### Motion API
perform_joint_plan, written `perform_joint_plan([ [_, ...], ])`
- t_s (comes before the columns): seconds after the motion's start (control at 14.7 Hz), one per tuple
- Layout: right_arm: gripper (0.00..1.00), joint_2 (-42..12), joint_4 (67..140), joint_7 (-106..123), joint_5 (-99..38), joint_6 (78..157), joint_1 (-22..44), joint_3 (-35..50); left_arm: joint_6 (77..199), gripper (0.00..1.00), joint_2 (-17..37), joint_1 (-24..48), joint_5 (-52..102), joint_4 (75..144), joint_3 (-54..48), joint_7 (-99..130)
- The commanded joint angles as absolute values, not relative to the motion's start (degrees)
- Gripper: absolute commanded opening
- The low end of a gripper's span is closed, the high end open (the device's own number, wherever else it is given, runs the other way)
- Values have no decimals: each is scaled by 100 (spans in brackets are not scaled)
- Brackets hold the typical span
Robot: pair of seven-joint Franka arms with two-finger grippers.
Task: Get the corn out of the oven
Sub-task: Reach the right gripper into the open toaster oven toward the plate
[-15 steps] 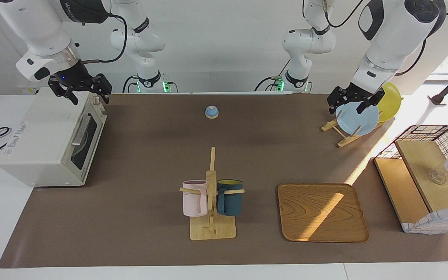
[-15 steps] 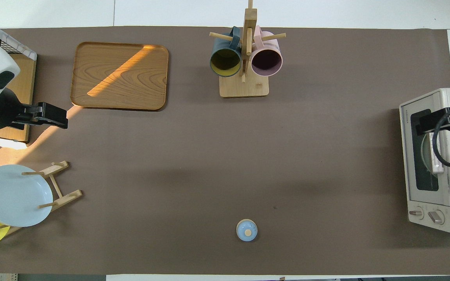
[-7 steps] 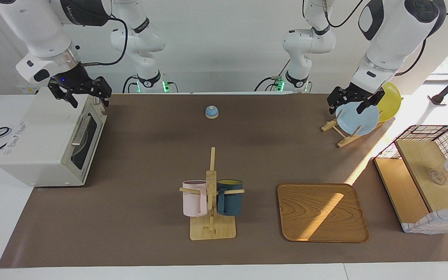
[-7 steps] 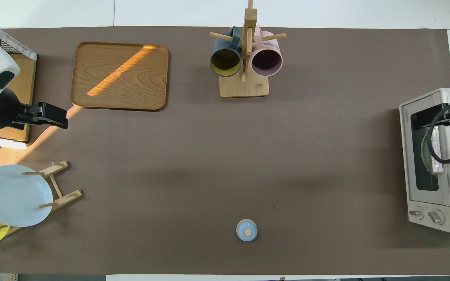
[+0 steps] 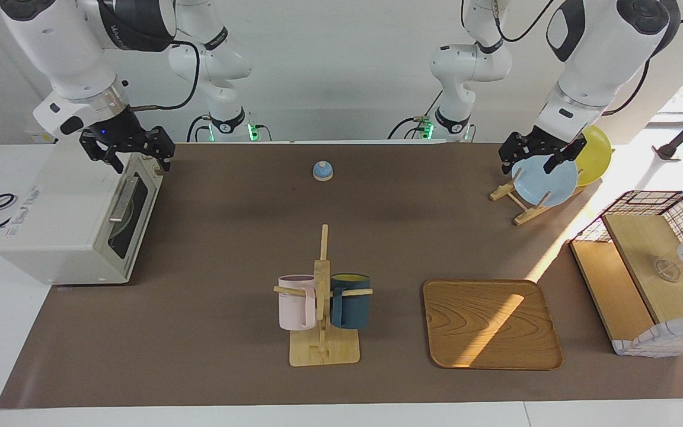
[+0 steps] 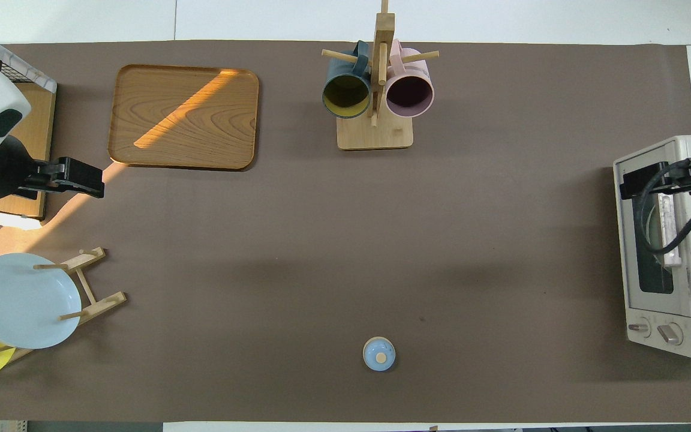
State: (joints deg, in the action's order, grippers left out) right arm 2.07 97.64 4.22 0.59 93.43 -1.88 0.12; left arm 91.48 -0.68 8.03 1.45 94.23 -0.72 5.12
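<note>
The oven (image 5: 77, 216) sits shut at the right arm's end of the tabletop (image 5: 229, 237), so the corn can't be seen, which is probably why the right pincer (image 5: 127, 149) hovers released over its door while the left pincer (image 5: 536, 153), also released, waits over the plate rack (image 5: 522, 204).

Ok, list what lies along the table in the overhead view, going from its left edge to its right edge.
blue plate → wooden tray → mug rack → oven
</note>
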Motion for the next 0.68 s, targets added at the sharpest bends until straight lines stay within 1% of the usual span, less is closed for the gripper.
perform_joint_plan([
  [0.0,40,571,10501,912,53,9816,-333,35,9211,100,-158,738,193,9501,-105,431],
  [0.07,0,641,10747,1097,53,9991,-395,35,9220,100,-158,738,202,9501,-105,431],
  [0.2,0,843,11195,1116,62,10255,-474,9,9211,100,-158,738,202,9501,-105,431],
  [0.34,0,905,11538,1073,62,10581,-703,9,9211,100,-158,738,193,9501,-105,431],
  [0.61,0,712,11628,783,499,10679,-844,0,9220,100,-158,738,202,9501,-105,431],
])
